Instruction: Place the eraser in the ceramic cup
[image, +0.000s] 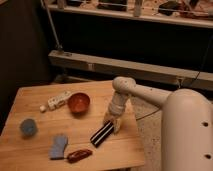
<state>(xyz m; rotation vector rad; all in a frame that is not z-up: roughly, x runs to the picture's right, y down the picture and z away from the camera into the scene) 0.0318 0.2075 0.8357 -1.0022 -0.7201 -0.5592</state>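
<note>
Just above the desk (120, 150), the claw (114, 122), part open, hangs at the far-right end of the eraser (102, 134), whose long axis slants near-left; the ceramic cup (28, 127) sits well apart, left.

A light wooden tabletop (50, 122) is seen, and the end effector (114, 122) is held low over its right part. The eraser (102, 134) is laid slantwise on the wood, with its upper end right at the end effector. An orange-red bowl (78, 102) is set near the end effector, to its left in the view, and a white segmented bar (56, 101) is laid just beyond the bowl. The ceramic cup (28, 127) is placed well apart, far left. A blue-grey cloth (59, 146) and a red-brown oblong piece (79, 155) are laid lower left of the end effector, near the front edge.
</note>
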